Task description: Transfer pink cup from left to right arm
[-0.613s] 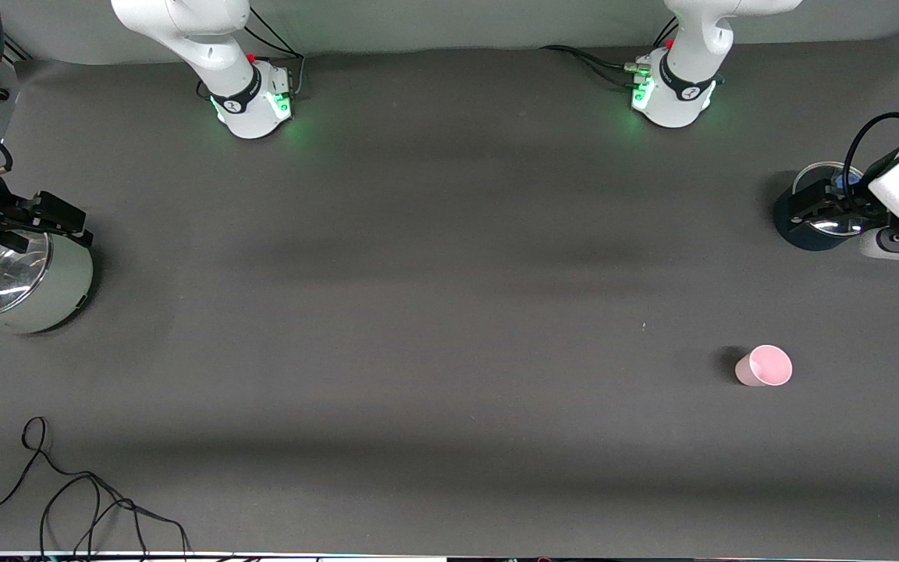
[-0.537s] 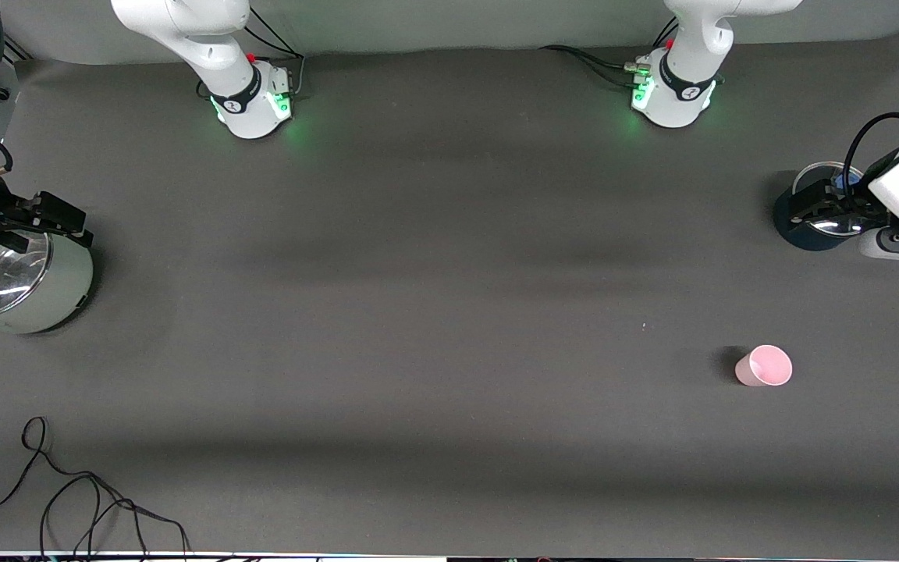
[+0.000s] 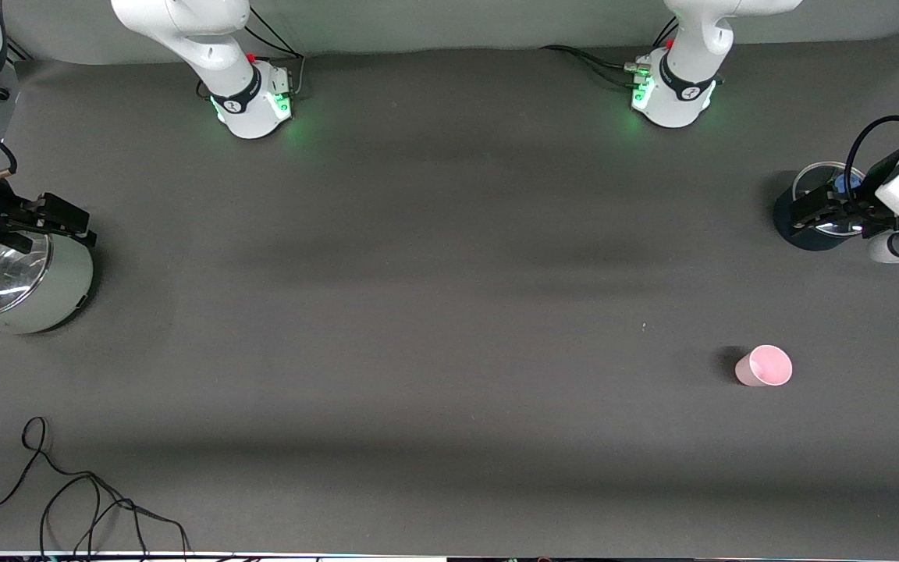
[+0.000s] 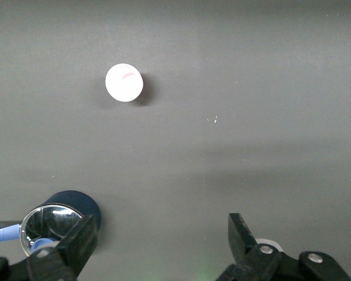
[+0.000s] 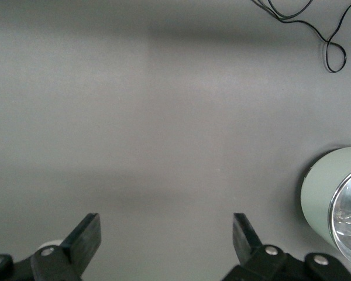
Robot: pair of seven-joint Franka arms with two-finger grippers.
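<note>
The pink cup (image 3: 763,366) stands upright on the dark table mat toward the left arm's end, nearer to the front camera than the dark blue pot. It also shows in the left wrist view (image 4: 124,82), well apart from the jaws. My left gripper (image 3: 806,207) hangs open and empty over the dark blue pot; in its own view (image 4: 162,237) the jaws stand wide apart. My right gripper (image 3: 67,217) hangs open and empty over the pale green pot at the right arm's end, with nothing between its jaws (image 5: 165,234).
A dark blue pot with a glass lid (image 3: 818,236) (image 4: 58,218) sits under the left gripper. A pale green pot with a glass lid (image 3: 44,293) (image 5: 333,196) sits under the right gripper. A loose black cable (image 3: 83,499) (image 5: 316,29) lies at the table's front corner.
The left hand has stayed practically in place over the dark pot. The right arm and the cup have barely moved.
</note>
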